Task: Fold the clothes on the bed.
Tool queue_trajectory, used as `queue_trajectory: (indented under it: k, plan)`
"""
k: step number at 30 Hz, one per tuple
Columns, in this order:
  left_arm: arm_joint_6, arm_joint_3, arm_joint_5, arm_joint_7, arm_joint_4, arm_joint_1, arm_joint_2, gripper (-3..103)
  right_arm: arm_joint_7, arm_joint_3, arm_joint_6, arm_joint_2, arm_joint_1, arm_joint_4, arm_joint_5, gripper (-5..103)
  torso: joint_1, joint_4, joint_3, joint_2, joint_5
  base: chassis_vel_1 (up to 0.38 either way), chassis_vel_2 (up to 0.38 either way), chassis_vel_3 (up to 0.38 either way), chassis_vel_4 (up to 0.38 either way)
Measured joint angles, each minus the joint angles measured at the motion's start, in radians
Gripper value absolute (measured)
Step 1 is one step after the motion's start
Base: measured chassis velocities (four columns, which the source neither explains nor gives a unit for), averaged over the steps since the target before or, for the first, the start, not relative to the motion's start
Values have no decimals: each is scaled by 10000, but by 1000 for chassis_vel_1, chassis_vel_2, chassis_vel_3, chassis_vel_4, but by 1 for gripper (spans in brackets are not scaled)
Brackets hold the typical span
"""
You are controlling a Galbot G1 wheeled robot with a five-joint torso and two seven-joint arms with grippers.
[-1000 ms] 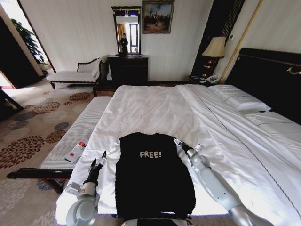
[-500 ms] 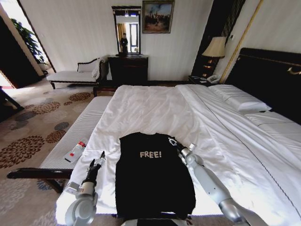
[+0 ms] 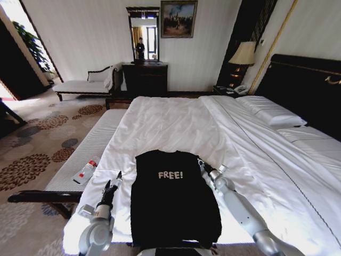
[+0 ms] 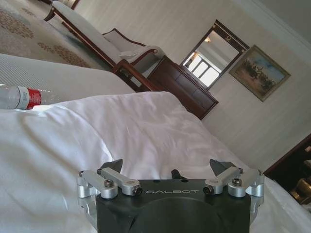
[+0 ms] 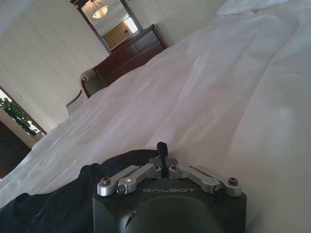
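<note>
The clothes are one black T-shirt with white "FREE!" lettering, lying flat with its sleeves folded in near the foot of the bed. My right gripper rests at the shirt's right shoulder edge. In the right wrist view this gripper is shut, with its tip over white sheet and the black cloth beside it. A bit of black cloth shows between its fingers. My left gripper hovers over the sheet just left of the shirt. The left wrist view shows it open and holding nothing.
A pale bench runs along the bed's left side with a plastic bottle lying on it. Pillows and a dark headboard are at the right. A chaise and dresser stand by the far wall.
My right gripper slid left onto the shirt's shoulder, then drew back to its right edge. The left gripper has barely shifted.
</note>
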Motion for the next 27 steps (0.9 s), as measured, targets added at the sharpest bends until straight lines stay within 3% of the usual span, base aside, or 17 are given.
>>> queue_trajectory:
  k: [1,9,14,18,27]
  plan:
    - [0,-26,1,0,-5,17,19,100,-11,0,53,23,29,-5,-42,2,0,0,0,0,0,0,0,0,0]
    - [69,-36,12,-92,56,-295,145,100,104,95,316,79,149,134,-3,0,-1,3,0,0,-2,0,0,0,0]
    - [412,125,-51,-471,404,-1281,638,100,315,191,351,-151,-79,653,89,0,0,0,0,0,-3,0,0,0,0]
    - [832,622,-273,-912,1503,-2782,1180,100,381,246,386,-225,-422,1090,28,0,0,-1,0,0,-1,0,0,0,0]
    - [1532,1737,-891,-1753,4287,-5631,1335,100,431,269,435,-173,-588,1369,-94,0,2,-1,1,-2,-1,0,0,0,0]
